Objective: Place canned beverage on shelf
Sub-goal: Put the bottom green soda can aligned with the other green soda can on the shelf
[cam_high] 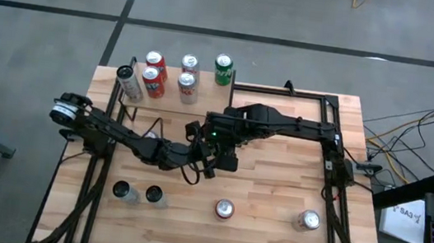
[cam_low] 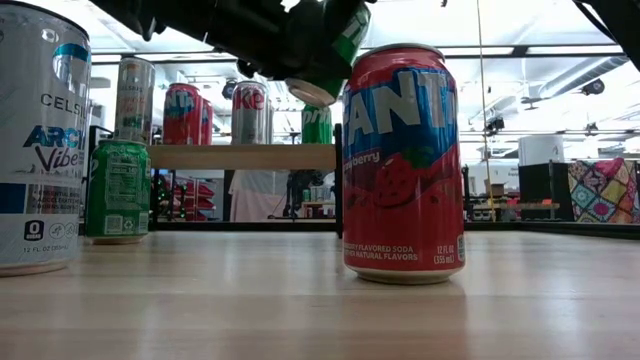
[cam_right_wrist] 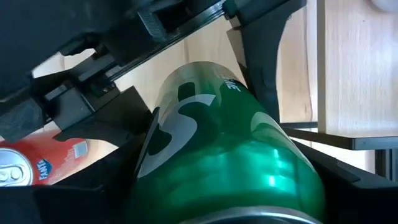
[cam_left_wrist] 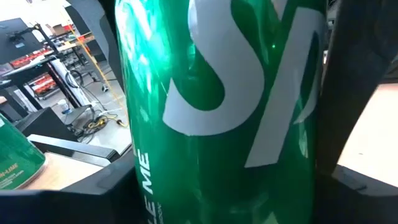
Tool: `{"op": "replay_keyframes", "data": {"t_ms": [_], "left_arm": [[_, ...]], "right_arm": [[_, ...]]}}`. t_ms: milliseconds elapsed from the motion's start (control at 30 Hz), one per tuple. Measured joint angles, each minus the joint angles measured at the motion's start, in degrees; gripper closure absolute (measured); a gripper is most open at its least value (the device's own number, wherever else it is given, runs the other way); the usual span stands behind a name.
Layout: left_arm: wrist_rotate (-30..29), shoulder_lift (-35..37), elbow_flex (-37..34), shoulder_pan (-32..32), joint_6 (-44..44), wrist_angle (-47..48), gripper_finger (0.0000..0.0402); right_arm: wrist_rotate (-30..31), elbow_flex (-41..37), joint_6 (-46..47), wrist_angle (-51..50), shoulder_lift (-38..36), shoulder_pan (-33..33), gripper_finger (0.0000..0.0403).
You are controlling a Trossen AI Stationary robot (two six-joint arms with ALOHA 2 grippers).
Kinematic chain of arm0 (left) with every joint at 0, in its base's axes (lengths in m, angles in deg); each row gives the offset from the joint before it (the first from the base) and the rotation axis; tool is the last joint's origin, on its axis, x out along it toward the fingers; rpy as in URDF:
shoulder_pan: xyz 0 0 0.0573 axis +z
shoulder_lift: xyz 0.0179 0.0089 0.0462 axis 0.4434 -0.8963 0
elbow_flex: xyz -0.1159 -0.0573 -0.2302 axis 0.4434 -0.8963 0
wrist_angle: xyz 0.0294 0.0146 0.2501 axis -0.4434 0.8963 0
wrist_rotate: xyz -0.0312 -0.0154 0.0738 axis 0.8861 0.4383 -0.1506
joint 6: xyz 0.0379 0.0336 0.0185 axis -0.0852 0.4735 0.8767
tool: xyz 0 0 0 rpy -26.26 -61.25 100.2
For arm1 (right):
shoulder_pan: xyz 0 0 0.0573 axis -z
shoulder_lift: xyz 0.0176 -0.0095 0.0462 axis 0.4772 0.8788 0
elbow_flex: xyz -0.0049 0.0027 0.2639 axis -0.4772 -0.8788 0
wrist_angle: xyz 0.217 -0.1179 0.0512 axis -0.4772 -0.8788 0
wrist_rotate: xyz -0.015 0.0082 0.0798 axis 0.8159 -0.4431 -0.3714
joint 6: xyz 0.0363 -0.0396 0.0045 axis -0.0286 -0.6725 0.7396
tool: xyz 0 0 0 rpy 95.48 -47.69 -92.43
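Both arms meet over the middle of the worktop [cam_high: 274, 195], above its surface. A green can [cam_right_wrist: 230, 168] is held there, tilted. The right end effector [cam_right_wrist: 236, 186] is clamped on its body, one finger on each side. The left end effector [cam_left_wrist: 224, 180] has a dark finger on either side of the same can; whether those fingers press it or stand just clear cannot be told.

The shelf [cam_high: 202, 107] stands at the far left part of the worktop. On it, left to right in the high view: a silver can [cam_high: 130, 83] standing upright, two red cans [cam_high: 154, 74], two pale cans [cam_high: 189, 77], and another green can [cam_high: 223, 69] at the right end.

Along the near edge of the worktop, left to right: two dark-topped cans [cam_high: 135, 192], a red Fanta can [cam_high: 225, 210], and one silver can [cam_high: 307, 221]. All stand well apart from the arms.

The high view hides the held can under the arms. The low view shows it raised above the Fanta can, with the shelf behind. The right wrist view shows the Fanta can's top below the held can.
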Motion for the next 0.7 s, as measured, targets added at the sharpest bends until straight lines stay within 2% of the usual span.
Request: {"op": "replay_keyframes", "data": {"t_ms": [400,700], "left_arm": [[0.37,1.72,-0.56,-0.13,0.95,0.77,0.0118],[0.92,4.41,-2.76,-0.53,3.51,-3.64,0.0118]], "right_arm": [[-2.67,0.02,-0.58,0.39,-0.94,0.06,0.0064],[-2.63,0.02,-2.32,4.83,-6.94,0.08,0.0071]]}}
